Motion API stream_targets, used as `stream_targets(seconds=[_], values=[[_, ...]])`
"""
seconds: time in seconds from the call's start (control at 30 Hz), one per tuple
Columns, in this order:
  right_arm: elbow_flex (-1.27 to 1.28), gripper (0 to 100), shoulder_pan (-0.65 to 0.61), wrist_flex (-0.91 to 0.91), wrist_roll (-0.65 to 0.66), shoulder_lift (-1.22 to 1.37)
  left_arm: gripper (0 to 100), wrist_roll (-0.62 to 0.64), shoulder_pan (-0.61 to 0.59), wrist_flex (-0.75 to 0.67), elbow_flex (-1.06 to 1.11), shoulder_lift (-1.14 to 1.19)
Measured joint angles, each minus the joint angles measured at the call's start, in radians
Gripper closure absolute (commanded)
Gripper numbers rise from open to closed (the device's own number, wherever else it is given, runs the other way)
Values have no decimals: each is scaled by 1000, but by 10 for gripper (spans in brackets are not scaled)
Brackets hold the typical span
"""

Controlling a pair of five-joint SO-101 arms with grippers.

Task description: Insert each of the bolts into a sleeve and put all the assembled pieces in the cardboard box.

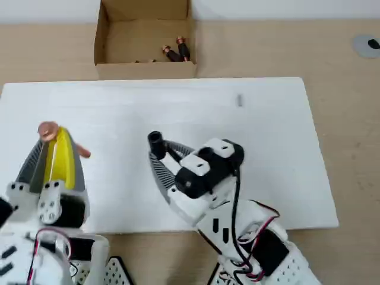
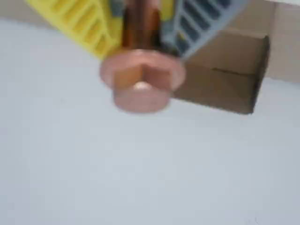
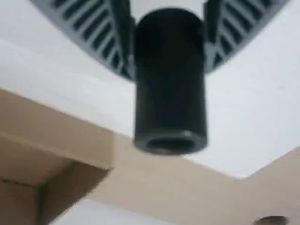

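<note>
My left gripper (image 1: 50, 136), with one yellow and one grey finger, is shut on a copper bolt (image 1: 48, 130) at the left of the white mat (image 1: 267, 148). The bolt (image 2: 142, 82) sticks out past the left gripper (image 2: 140, 18), flanged head outward. The bolt's other end (image 1: 83, 152) shows beside the grey finger. Near the mat's middle, my right gripper (image 1: 157, 148) is shut on a black sleeve (image 1: 155, 140). The sleeve (image 3: 169, 79) pokes out of the right gripper (image 3: 168, 28), open end outward. The cardboard box (image 1: 110, 41) at the back holds assembled pieces (image 1: 176, 50).
The box (image 2: 225, 75) stands beyond the mat's far edge on the wooden table, and a corner of the box (image 3: 42, 178) lies ahead of the sleeve. A small grey mark (image 1: 240, 100) is on the mat. A grey disc (image 1: 367, 45) lies at the far right.
</note>
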Motion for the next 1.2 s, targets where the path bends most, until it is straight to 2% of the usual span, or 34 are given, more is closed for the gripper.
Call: stream_targets(seconds=[0.1, 0.2, 0.37, 0.47, 0.9, 1.03, 1.2], values=[[6, 988, -63, -32, -3, 29, 992, 12, 8, -95, 77, 0], [11, 988, -124, -40, -3, 54, 992, 12, 91, -153, 137, 3], [37, 988, -160, -40, -3, 64, 993, -14, 273, -169, 196, 3], [41, 988, -160, -40, -3, 64, 993, -49, 338, -169, 204, 5], [72, 988, -161, -81, -5, 66, 994, -74, 351, -87, 161, 5], [74, 988, -161, -81, -5, 66, 994, -144, 311, -87, 107, 5], [74, 988, -161, -81, -5, 66, 991, -172, 273, -86, 43, 3]])
